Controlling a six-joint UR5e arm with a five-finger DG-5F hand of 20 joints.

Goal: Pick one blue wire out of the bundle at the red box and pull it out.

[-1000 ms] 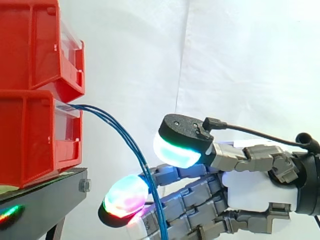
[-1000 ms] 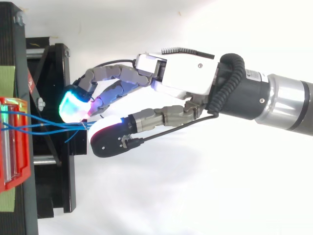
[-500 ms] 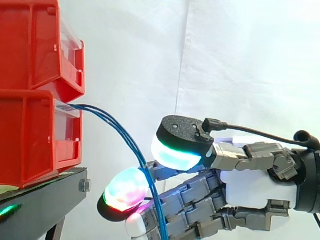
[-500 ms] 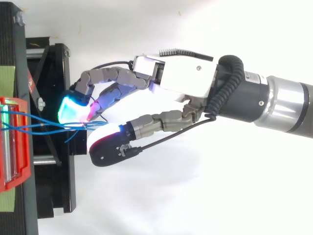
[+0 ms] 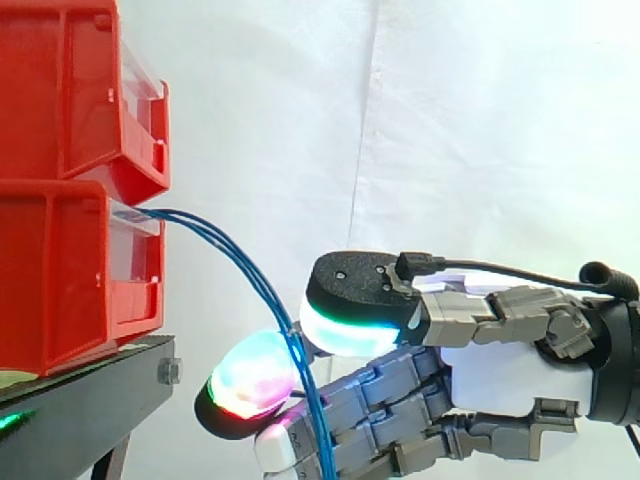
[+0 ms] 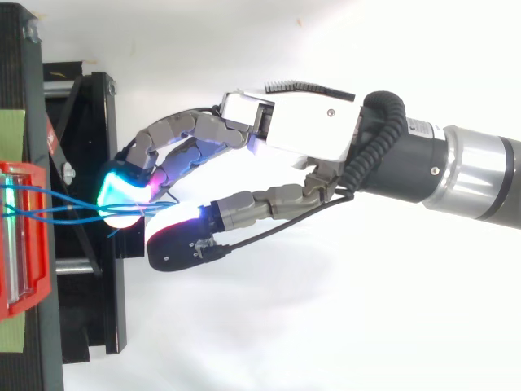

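My hand [image 6: 293, 130] pinches the blue wires [image 5: 245, 265], thumb above, finger pad below. They slant up from my hand to the box [image 5: 60, 270]; I'd pull straight back from it.

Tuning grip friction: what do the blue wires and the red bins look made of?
Wires: smooth blue sheath, probably plastic insulation. They droop in a soft curve, so they are flexible.
Bins: likely rigid moulded plastic, judging by the opaque red colour, mild sheen, crisp edges and stepped walls.
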